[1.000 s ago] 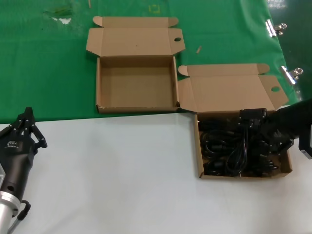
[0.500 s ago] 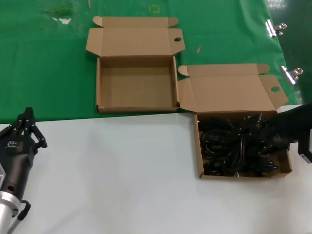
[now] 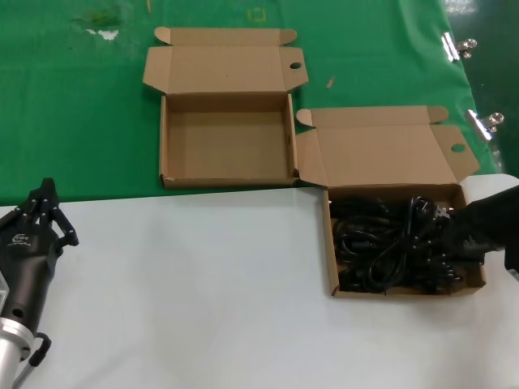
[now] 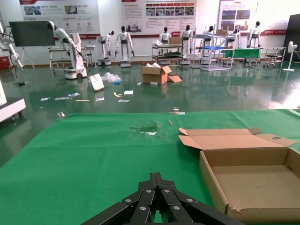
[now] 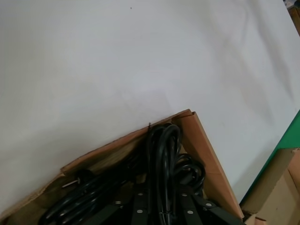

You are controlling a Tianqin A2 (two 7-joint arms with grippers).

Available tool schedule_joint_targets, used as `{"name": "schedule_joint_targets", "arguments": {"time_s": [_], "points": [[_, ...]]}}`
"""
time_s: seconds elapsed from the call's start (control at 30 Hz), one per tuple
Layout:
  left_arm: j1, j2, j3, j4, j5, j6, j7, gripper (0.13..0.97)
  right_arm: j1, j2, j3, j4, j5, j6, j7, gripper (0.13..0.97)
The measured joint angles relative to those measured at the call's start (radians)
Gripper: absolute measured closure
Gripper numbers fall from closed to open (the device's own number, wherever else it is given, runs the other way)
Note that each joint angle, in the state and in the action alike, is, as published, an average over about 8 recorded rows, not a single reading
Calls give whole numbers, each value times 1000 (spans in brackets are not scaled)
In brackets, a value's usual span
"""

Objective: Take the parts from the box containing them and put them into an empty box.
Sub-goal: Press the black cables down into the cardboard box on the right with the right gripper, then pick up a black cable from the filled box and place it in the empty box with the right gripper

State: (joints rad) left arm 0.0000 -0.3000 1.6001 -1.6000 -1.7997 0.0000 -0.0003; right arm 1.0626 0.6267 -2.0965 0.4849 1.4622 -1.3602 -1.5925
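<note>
The black power cords (image 3: 389, 243) fill the right brown box (image 3: 332, 279), whose flap lid is open at the back. My right gripper (image 3: 451, 229) reaches in from the right, low among the cords. In the right wrist view its jaws stand apart (image 5: 161, 190) on either side of one cord bundle (image 5: 164, 150) near the box corner (image 5: 201, 140). The empty box (image 3: 227, 142) stands open on the green cloth, to the left and farther back. My left gripper (image 3: 46, 212) is shut and parked at the near left, empty; it also shows in the left wrist view (image 4: 156, 180).
A green cloth (image 3: 73, 105) covers the far half of the table, and a white surface (image 3: 195, 292) the near half. Metal clips (image 3: 458, 47) sit at the far right edge. The empty box also shows in the left wrist view (image 4: 248, 187).
My right gripper has moved from above the back of the cord box down and to the right, among the cords. Some cords have shifted. The left arm has not moved.
</note>
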Motion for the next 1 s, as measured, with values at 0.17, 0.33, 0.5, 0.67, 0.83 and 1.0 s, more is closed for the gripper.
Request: {"name": "schedule_joint_targets", "arguments": {"time_s": [0.17,0.33,0.5,0.67,0.83,1.0], "points": [[0,0,0,0,0,0,0,957,1,5,2,-4,-1,0,-2,880],[0,0,0,0,0,0,0,957,7,7,10,-7,3,4,-2,917],[0,0,0,0,0,0,0,957,12,12,25,12,15,11,25,920],[0,0,0,0,0,0,0,957,12,22,46,72,35,14,130,926],[0,0,0,0,0,0,0,957,17,30,63,136,53,10,305,926],[0,0,0,0,0,0,0,957,48,18,65,156,50,21,457,926]]}}
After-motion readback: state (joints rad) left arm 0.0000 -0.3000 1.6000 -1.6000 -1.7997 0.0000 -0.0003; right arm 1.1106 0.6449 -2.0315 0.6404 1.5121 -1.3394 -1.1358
